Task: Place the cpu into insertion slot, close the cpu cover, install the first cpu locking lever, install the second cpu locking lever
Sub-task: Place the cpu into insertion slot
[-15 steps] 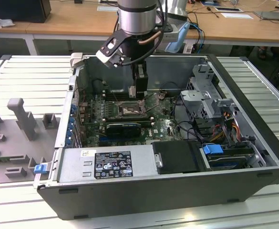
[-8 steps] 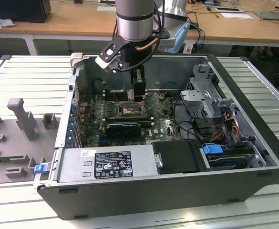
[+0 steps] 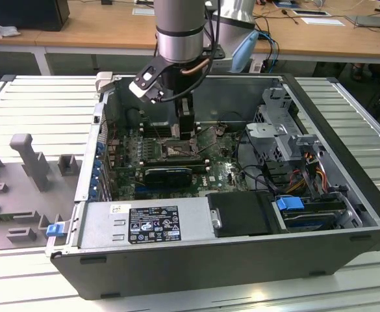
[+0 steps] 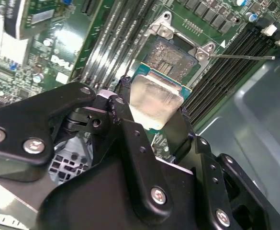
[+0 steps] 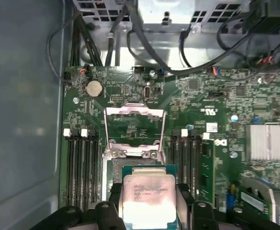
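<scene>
My gripper [image 5: 149, 207] is shut on the cpu [image 5: 148, 189], a pale silvery square plate pinched by its edges between the two black fingers [image 4: 130, 132]. It hangs just above the insertion slot [image 4: 171, 56], whose dull golden-brown centre shows beyond the plate's far edge. Part of the insertion slot [image 5: 112, 168] is covered by the plate. The cpu cover [image 5: 135, 111], a silvery frame with a square window, is swung open away from the socket. A thin locking lever [image 4: 240, 57] sticks out beside the socket. In the exterior view the gripper [image 3: 186, 133] reaches down into the open computer case over the green board.
Long black memory slots [image 5: 82, 167] flank the socket on both sides. A finned heat sink [image 5: 266, 141] and black cables [image 5: 202, 62] lie nearby. The drive cage [image 3: 280, 130] and power supply [image 3: 144, 224] crowd the case. A grey fixture tray [image 3: 27, 162] lies at the exterior view's left.
</scene>
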Controlling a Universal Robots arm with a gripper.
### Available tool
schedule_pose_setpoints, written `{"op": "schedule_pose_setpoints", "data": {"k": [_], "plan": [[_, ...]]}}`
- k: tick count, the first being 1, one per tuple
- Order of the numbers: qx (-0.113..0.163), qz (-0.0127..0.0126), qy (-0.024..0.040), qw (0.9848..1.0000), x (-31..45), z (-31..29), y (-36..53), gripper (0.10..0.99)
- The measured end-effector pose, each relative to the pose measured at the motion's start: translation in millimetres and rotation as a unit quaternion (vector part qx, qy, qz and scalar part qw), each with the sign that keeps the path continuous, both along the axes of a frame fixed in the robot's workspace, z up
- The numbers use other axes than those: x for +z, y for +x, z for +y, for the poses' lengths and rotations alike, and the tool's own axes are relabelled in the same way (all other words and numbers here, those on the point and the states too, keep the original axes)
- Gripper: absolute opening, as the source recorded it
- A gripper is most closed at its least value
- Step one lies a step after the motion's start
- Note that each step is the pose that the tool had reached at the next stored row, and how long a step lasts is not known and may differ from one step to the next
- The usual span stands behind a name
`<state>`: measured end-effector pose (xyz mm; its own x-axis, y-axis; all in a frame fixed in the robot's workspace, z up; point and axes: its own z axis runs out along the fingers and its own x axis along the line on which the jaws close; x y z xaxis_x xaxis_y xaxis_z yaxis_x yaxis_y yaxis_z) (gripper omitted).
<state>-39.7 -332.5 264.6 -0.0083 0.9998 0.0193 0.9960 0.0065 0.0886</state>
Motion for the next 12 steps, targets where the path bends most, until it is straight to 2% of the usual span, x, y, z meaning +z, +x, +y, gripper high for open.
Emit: {"op": "schedule_pose_setpoints", "data": {"k": [4, 12], "plan": [[0.000, 0.0001, -0.0001, 1.0000, -11.1, 2.4, -2.3, 0.529], [0.000, 0.0001, -0.0001, 1.0000, -27.6, 5.1, -5.8, 0.529]]}}
